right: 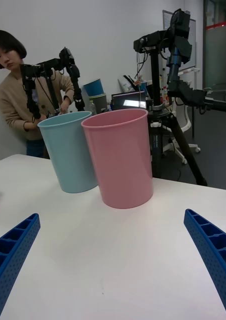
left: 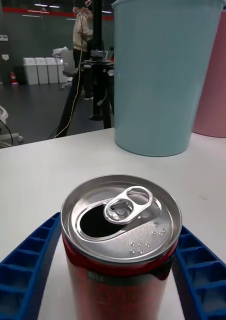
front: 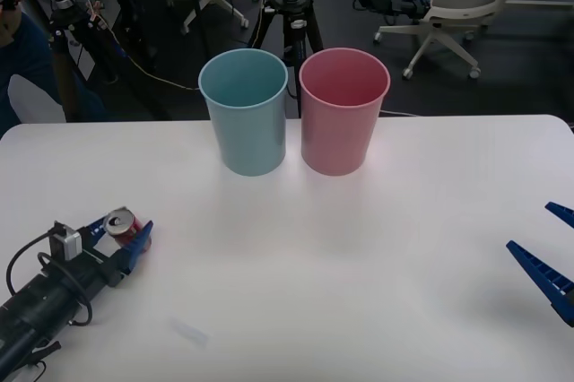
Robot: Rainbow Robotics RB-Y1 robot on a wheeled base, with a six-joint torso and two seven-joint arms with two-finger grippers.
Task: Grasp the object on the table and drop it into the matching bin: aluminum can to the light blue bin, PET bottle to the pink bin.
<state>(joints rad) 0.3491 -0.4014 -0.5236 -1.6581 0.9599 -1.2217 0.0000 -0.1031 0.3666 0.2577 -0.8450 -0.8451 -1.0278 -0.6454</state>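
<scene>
Blue ribbed fingers (left: 23,265) of the left gripper (front: 121,232) are seen on both sides of the aluminum can (left: 120,240), which stands upright on the table (front: 359,256) at the robot's near left, well apart from the bins. From the left wrist view the fingers sit around the can's red wall; whether they are pressing yet can't be told. The tab is lifted and the mouth is open, so the can is judged empty or nearly so: light, thin-walled, easily dented, smooth and a bit slippery. Hold is best taken at mid-body, across the round wall, w/ moderate squeeze; the silver rim is to be avoided. It should be kept upright in case liquid remains. The light blue bin (front: 244,111) stands at the far middle, just beside the pink bin (front: 343,111), 2 bins nearly touching. The right gripper (front: 552,256) is parked at the near right, fingers spread wide, holding nothing.
</scene>
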